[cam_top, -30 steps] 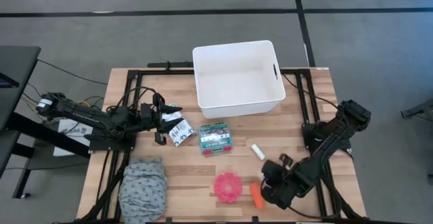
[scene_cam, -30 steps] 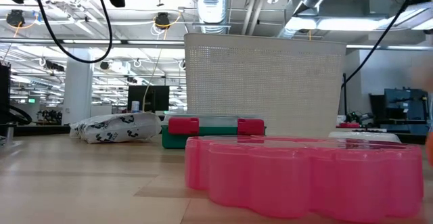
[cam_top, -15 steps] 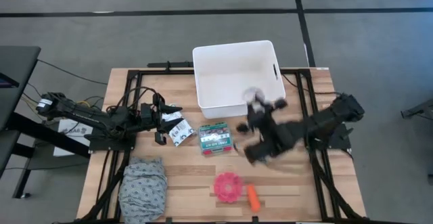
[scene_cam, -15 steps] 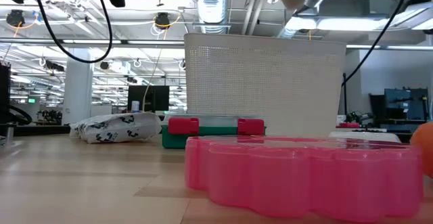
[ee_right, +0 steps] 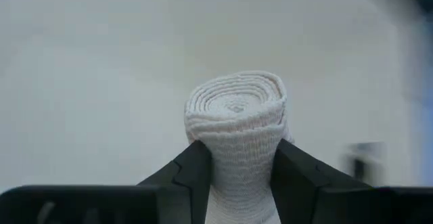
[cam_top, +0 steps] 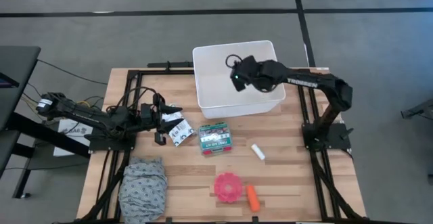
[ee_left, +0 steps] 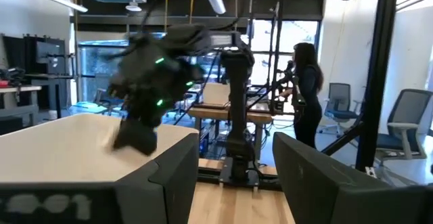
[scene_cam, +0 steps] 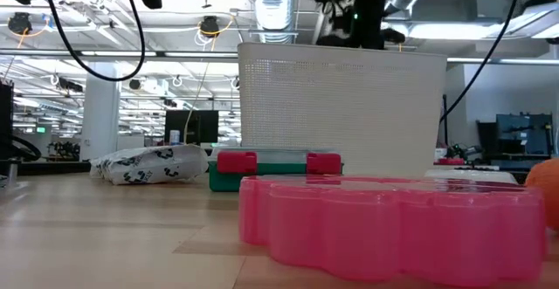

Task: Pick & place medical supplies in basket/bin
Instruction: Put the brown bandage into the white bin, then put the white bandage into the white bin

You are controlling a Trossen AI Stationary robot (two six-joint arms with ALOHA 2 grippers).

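Observation:
My right gripper [cam_top: 237, 75] hangs over the inside of the white tub [cam_top: 206, 99], shut on the beige roll [ee_right: 236, 119]. In the low view it shows above the tub's rim [scene_cam: 354, 10]. My left gripper [cam_top: 164, 121] is held open high above the white packet [cam_top: 180, 131], which lies on the table. Also lying on the table are the green-and-red box [cam_top: 215, 137], the tiny white cylinder [cam_top: 258, 151], the pink disc [cam_top: 229, 187] and the orange tube [cam_top: 252, 197]. My right gripper pinches the beige roll between its two fingers [ee_right: 191, 168], which press on the roll's curved side [ee_right: 220, 158]. The roll's spiral end [ee_right: 237, 104] sticks out past the fingertips. It is lifted clear, with the tub's white inside behind it.
A grey patterned cloth bundle [cam_top: 143, 187] lies at the table's near left corner. The tub stands at the far edge, in the middle. Bare wood shows between the box and the tub. A person stands in the room behind, in the left wrist view [ee_left: 306, 92].
My right arm has swung from the table's near right corner, beside the orange tube, up and toward the far edge. It now reaches over the tub from the right. The orange tube shifted slightly, and the other items stayed where they were.

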